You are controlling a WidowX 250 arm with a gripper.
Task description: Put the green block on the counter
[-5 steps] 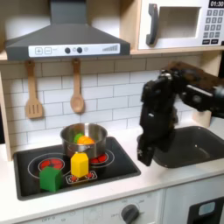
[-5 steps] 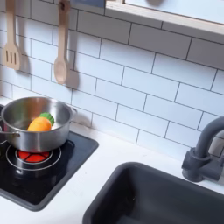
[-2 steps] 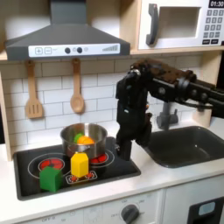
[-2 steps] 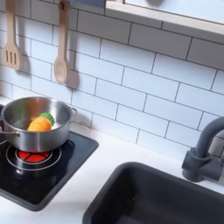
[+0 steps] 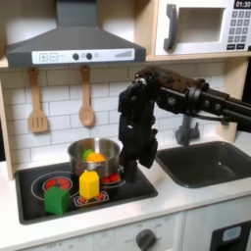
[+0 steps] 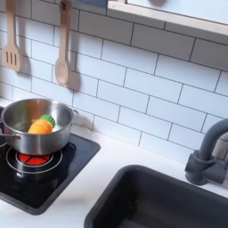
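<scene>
**Green block waits on the stovetop, arm beside the pot**

In the first exterior view, the green block (image 5: 57, 200) sits on the black stovetop (image 5: 132, 186), at its front corner on the first exterior view's left, partly over a red burner. It looks like a small, stiff and light toy cube, probably smooth, so I judge a pinch from above across two opposite flat sides is the best hold. The yellow block (image 5: 89, 184) stands just beside it, on the first exterior view's right, and may hinder one finger. Behind them is the steel pot (image 5: 94, 155) with toy food inside. The gripper (image 5: 127, 176) hangs low just beside the pot, well apart from the green block; it is dark against dark, so I cannot tell if its fingers are apart or together. The white bench (image 5: 186, 199) lies free in front of the sink (image 5: 211, 162).

In the second exterior view, the pot (image 6: 36, 127) rests on a burner, two wooden utensils (image 6: 61, 53) hang on the tiles, and the bench (image 6: 111, 165) runs between stovetop and sink (image 6: 160, 200).
</scene>
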